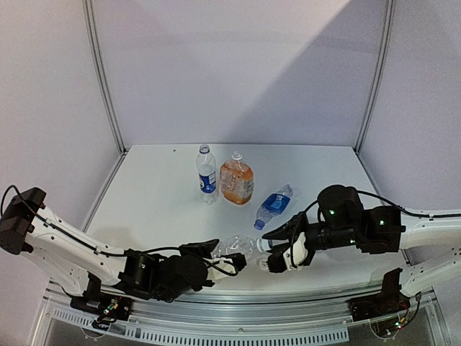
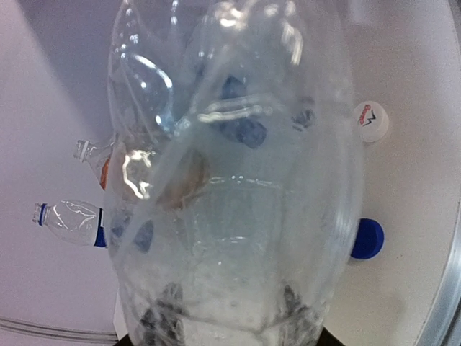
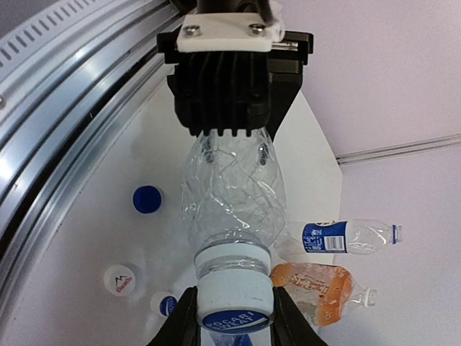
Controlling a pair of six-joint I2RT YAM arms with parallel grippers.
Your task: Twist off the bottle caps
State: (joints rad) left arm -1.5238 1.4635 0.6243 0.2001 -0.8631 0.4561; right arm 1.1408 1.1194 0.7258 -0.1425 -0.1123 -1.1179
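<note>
A white worktop [image 1: 166, 209] sits inside a booth of 3 pale walls: a back wall [image 1: 238, 65], a left wall [image 1: 43, 108] and a right wall [image 1: 425, 108]. 2 slim metal posts [image 1: 104, 79] stand in the rear corners. Light falls on the back wall's upper left, and a diagonal shadow covers its lower right. A ribbed metal rail [image 1: 302, 295] runs along the near edge.

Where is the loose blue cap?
Right wrist view: the blue cap lies on the table left of the clear bottle, just above the white cap.
</note>
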